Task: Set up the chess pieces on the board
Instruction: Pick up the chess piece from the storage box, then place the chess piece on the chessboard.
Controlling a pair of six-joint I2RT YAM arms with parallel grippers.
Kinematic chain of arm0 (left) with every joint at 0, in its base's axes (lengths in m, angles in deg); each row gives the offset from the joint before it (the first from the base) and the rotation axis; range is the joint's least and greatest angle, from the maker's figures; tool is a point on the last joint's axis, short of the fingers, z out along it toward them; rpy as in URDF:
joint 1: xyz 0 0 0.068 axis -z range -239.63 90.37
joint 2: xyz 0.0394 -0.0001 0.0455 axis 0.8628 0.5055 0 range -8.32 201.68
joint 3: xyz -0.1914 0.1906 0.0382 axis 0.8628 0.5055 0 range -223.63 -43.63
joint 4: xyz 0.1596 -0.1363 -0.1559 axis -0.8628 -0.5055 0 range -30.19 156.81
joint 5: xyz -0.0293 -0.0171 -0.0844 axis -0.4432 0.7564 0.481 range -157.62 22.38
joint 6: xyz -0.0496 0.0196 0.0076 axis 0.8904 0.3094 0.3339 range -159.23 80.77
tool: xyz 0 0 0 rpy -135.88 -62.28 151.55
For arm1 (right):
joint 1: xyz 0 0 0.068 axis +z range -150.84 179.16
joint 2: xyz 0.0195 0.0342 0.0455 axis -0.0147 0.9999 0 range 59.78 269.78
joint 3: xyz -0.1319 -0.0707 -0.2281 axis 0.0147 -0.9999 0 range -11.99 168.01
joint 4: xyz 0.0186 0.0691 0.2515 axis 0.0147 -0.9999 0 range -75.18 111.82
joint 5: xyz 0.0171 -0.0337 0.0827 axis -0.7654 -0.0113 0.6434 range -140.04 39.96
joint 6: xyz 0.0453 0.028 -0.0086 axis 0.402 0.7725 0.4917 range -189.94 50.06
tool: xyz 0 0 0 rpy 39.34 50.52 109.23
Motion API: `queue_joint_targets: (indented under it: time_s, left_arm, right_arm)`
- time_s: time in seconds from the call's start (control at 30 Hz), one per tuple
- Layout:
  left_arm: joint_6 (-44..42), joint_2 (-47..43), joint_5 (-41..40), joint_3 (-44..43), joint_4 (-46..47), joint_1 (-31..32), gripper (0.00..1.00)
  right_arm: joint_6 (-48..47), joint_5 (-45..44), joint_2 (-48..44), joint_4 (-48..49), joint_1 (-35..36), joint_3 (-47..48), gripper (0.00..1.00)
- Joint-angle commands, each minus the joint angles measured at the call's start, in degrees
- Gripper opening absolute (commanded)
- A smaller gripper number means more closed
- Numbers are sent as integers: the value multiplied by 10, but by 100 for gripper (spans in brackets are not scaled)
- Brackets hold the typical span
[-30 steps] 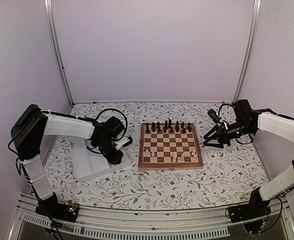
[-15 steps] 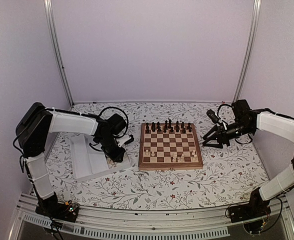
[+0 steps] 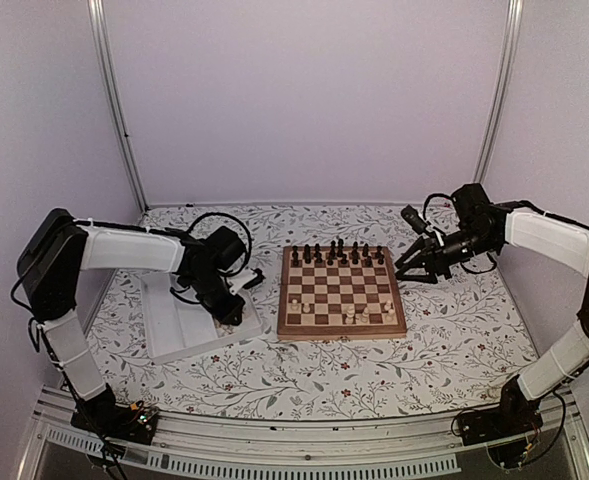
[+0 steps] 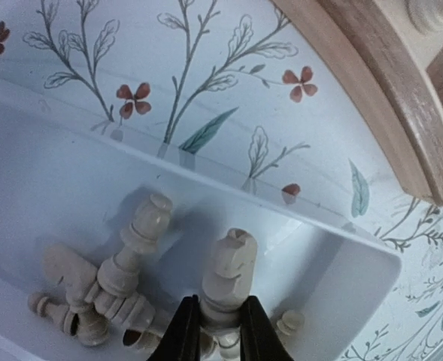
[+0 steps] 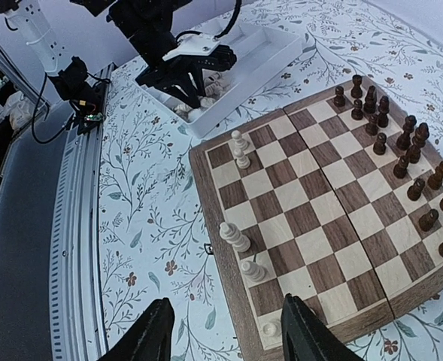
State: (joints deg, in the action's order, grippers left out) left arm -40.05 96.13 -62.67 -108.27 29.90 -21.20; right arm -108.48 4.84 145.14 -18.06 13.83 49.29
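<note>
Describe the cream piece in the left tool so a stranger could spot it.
Find the white tray left of the board. In its corner nearest the board lies a heap of cream pieces. The one meant lies tipped over, its base between the left tool's black fingers; the others lie flat.

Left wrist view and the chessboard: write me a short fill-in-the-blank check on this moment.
1. The left hand is closing on a pale chess piece inside the white ____.
2. The right hand hangs open, holding ____.
3. On the board, the dark pieces fill the two ____ rows.

Missing words: tray; nothing; far
</note>
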Motion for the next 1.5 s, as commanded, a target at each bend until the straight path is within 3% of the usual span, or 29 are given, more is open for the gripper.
queue_joint_targets:
  time_s: [0.0,0.23,0.53,0.7,0.93,1.17,1.47]
  left_arm:
    - [4,-98,10,13,37,-3,1]
    - [36,-186,3,27,123,14,3]
    - [36,-227,22,20,259,91,6]
    - [32,-199,27,-20,253,115,6]
    - [34,-170,22,-43,243,139,6]
    - [30,-164,22,-51,242,145,6]
    - [29,-161,5,-52,243,146,10]
  right_arm:
    - [37,-8,37,-9,23,93,50]
    - [137,-10,122,-27,94,257,50]
    - [225,-40,203,-48,203,369,55]
    - [281,-31,232,-32,214,398,55]
    - [291,13,258,-30,235,401,54]
    - [294,25,263,-24,242,400,42]
    - [289,38,259,-23,244,389,8]
